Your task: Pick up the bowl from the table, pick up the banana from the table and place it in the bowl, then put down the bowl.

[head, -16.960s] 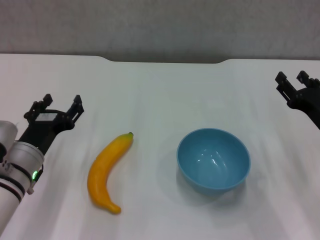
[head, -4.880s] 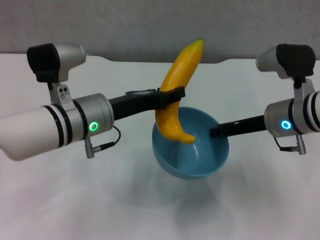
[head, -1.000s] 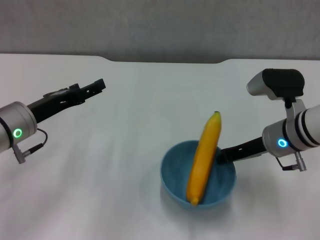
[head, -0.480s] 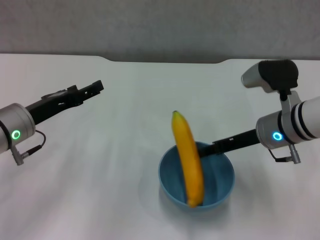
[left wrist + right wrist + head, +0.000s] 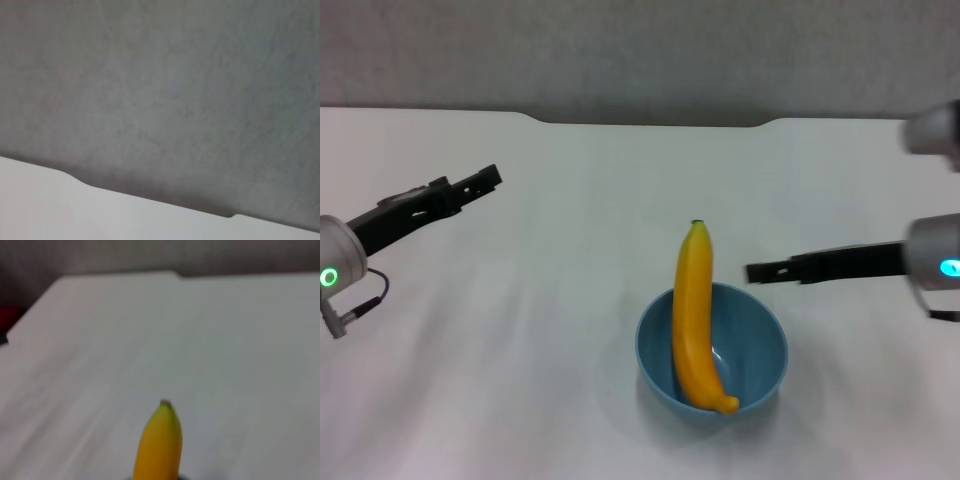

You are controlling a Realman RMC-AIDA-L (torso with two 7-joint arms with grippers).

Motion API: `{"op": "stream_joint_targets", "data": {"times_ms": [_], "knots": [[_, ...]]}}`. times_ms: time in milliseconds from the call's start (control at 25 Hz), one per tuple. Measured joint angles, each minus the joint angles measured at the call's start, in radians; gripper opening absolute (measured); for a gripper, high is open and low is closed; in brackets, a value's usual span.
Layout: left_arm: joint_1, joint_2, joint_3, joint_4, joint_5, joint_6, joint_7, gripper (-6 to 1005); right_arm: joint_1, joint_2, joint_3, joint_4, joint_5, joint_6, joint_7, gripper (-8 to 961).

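The light-blue bowl stands on the white table, right of the middle and near the front. The yellow banana lies in it, its lower end on the near rim. Its green-tipped stem end sticks up over the far rim. The right wrist view shows that raised end of the banana. My right gripper hovers just beyond the bowl's far right rim, apart from the bowl. My left gripper is in the air at the far left, holding nothing.
The table's far edge with its shallow notch meets a grey wall. The left wrist view shows only that wall and the table's far edge.
My right gripper has drawn back to the right, off the bowl's rim. The banana has shifted and settled in the bowl. My left arm has pulled back slightly to the left.
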Motion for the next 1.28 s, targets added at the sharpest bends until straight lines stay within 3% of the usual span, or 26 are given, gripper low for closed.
{"op": "stream_joint_targets", "data": {"times_ms": [40,160,280,400,560,720,840,1200,1280], "knots": [[0.0,0.0,0.0,0.0,0.0,0.0,0.0,907,0.0,0.0,0.0,0.0,0.0,0.0,0.0,838],[0.005,0.0,-0.036,0.005,0.0,-0.015,0.028,907,-0.107,0.003,0.015,-0.112,0.118,0.011,-0.096,891],[0.012,-0.003,-0.072,0.017,-0.018,-0.039,0.088,907,-0.22,0.004,0.013,-0.156,0.4,0.058,-0.34,893],[0.013,-0.001,-0.109,0.085,-0.104,-0.088,0.192,907,-0.264,0.003,0.012,-0.082,0.684,0.054,-0.598,894],[0.007,0.001,-0.18,0.195,-0.221,-0.195,0.341,907,-0.259,-0.003,0.036,0.049,0.871,-0.016,-0.808,892],[0.005,0.001,-0.195,0.225,-0.257,-0.252,0.436,907,-0.236,-0.003,0.064,0.167,0.957,-0.108,-0.987,891],[0.004,0.0,-0.197,0.238,-0.267,-0.278,0.49,906,-0.206,0.002,0.072,0.332,1.124,-0.209,-1.194,891],[-0.005,-0.009,-0.19,0.285,-0.268,-0.269,0.695,906,-0.11,0.011,0.076,0.617,1.357,-0.202,-1.449,891],[-0.007,-0.017,-0.187,0.317,-0.285,-0.248,0.814,906,-0.086,0.013,0.073,0.678,1.428,-0.197,-1.502,891]]}}
